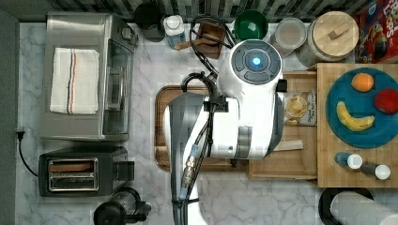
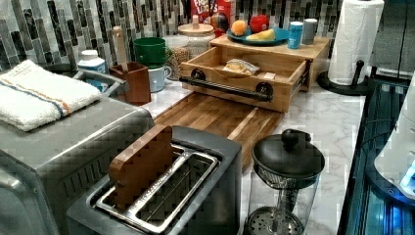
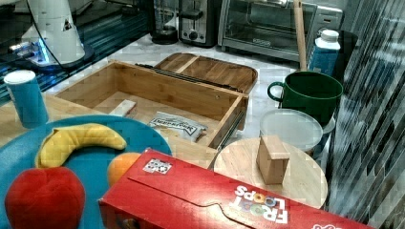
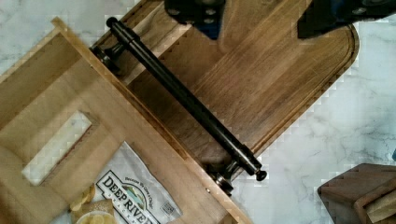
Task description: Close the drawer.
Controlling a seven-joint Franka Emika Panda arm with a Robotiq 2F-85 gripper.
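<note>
White marble countertop; striped mosaic tile backsplash behind; steel toaster oven, black toaster.

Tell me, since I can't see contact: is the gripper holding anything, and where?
Nothing is held. The open gripper hangs above the dark brown cutting board, beside the light-wood drawer's black bar handle.

The top view looks straight down on the drawer. The left and right views face it from opposite sides, low and near. The wrist view hangs close above its handle.
</note>
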